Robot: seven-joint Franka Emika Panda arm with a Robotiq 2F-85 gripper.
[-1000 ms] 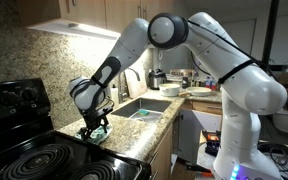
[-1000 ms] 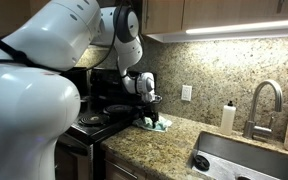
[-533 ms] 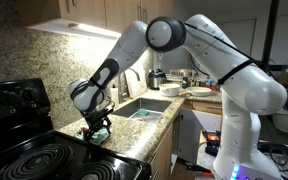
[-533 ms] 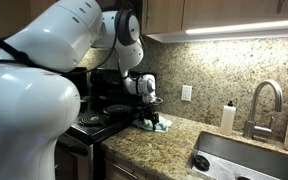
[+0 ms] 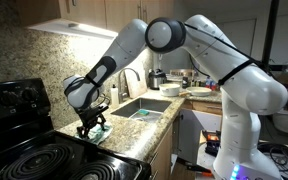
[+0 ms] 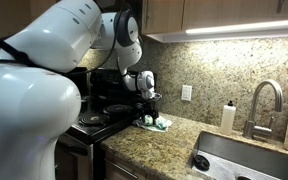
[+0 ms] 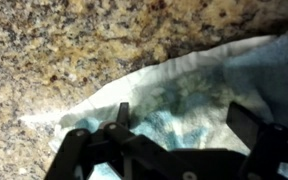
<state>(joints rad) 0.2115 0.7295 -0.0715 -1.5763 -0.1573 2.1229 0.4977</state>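
Hovering over the cloth (image 7: pixel 189 80), the hand (image 7: pixel 181 118) gapes wide, clearest in the wrist view.

The arm (image 5: pixel 134 45) is stretched far out and bent down; the gripper (image 5: pixel 92 127) points downward, jaws wide apart.

Gripper (image 6: pixel 149 110) just above crumpled cloth (image 6: pixel 158 125), granite counter (image 6: pixel 174 148), stove (image 6: pixel 92 120) beside, faucet (image 6: pixel 268 100) well apart

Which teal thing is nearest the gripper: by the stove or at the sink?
The cloth on the counter by the stove; the open gripper hangs right over it, far from the sink.
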